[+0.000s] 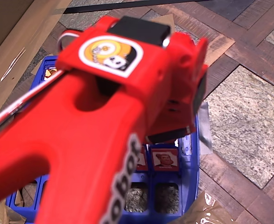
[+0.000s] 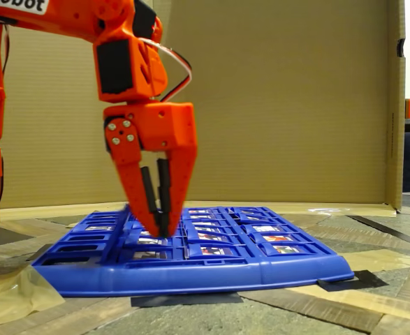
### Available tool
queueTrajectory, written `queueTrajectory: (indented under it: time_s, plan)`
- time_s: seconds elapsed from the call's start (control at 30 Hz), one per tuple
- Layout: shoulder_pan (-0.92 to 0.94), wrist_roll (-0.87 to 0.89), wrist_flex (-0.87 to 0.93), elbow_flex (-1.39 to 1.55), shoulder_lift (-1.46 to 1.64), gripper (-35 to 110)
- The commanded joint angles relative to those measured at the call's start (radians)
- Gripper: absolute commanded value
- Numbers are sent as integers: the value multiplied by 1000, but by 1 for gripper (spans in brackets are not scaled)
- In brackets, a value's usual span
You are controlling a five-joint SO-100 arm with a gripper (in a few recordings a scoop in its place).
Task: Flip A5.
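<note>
Orange plastic gripper (image 2: 161,227) hung tips-down over the blue slotted game board (image 2: 302,267), its tapered fingers nearly together, holding nothing.

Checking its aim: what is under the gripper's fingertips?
The gripper tips sit low over the blue board, among its tile slots. The tile directly beneath is hidden by the fingers.

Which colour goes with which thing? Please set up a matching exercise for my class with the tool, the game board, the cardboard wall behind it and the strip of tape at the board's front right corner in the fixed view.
Things:
1. tool
2. game board
3. cardboard wall
4. strip of tape

Colours:
a. black
b. orange
c. brown
d. blue

Pairs: 1-b, 2-d, 3-c, 4-a
</note>
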Motion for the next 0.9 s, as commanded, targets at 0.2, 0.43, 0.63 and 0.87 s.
queueTrajectory:
  time_s: [0.2, 0.43, 0.63, 0.87]
  plan:
    - [29, -43, 227, -149, -15, 0]
    - [28, -57, 278, -153, -15, 0]
    - [51, -89, 341, -155, -8, 0]
    - [92, -127, 360, -137, 6, 0]
